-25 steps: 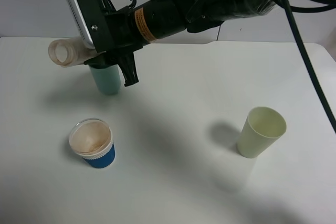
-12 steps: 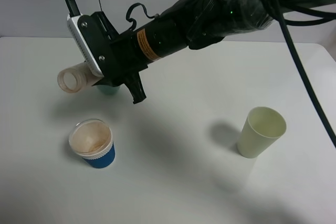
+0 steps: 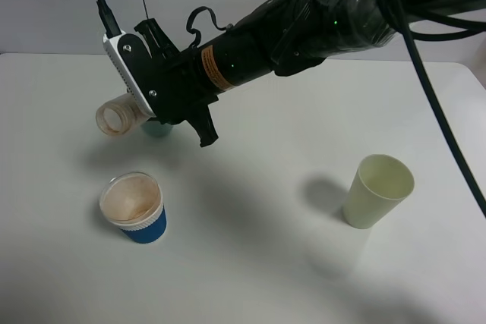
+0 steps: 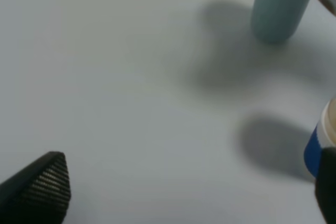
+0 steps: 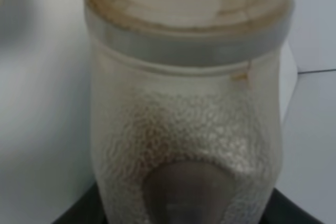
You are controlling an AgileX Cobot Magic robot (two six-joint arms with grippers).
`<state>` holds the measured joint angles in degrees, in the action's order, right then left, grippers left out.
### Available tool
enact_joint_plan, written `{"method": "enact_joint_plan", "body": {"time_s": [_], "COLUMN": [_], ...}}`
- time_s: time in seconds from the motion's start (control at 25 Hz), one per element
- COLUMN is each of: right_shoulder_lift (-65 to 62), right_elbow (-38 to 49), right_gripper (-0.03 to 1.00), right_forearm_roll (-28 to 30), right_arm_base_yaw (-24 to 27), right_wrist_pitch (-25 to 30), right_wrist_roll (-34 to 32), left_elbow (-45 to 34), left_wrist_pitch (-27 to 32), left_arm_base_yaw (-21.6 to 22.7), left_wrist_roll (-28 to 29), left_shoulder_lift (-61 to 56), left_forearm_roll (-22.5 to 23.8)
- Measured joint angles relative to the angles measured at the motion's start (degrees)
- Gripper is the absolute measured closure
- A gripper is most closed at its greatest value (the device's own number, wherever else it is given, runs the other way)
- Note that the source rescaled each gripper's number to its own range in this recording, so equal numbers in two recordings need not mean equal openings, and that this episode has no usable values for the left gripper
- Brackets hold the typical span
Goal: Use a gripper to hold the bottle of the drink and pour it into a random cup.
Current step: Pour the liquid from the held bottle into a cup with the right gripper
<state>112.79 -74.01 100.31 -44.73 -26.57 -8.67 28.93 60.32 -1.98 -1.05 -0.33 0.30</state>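
My right gripper reaches across to the left of the table and is shut on the bottle. The bottle lies tipped on its side in the air, with its open mouth pointing left. It hangs above and behind the blue cup, whose inside is brown-stained. In the right wrist view the translucent bottle fills the frame, brown residue on its wall. My left gripper is open and empty low over the table, with the blue cup at the edge of its view.
A teal tumbler stands just behind the right gripper and also shows in the left wrist view. A pale yellow-green cup stands at the right. The right arm and its cables span the back of the table.
My right gripper has moved down and slightly right with the bottle, bringing it lower and nearer the blue cup. The cups have not moved.
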Motion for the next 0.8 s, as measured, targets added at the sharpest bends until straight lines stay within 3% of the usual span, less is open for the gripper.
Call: {"method": "enact_joint_plan", "body": {"time_s": [0.2, 0.8], "right_shoulder_lift": [0.00, 0.00], "right_elbow": [0.00, 0.00], "right_gripper": [0.96, 0.96], "right_forearm_roll": [0.00, -0.03], "right_arm_base_yaw": [-0.98, -2.49], "right_wrist_pitch": [0.87, 3.75], "right_wrist_roll": [4.51, 9.25], "left_elbow": [0.00, 0.00], "left_wrist_pitch": [0.00, 0.00], "left_arm_base_yaw": [0.00, 0.00], "left_wrist_roll": [0.00, 0.00], "left_shoulder_lift": [0.00, 0.00], "left_forearm_roll": [0.00, 0.00]}}
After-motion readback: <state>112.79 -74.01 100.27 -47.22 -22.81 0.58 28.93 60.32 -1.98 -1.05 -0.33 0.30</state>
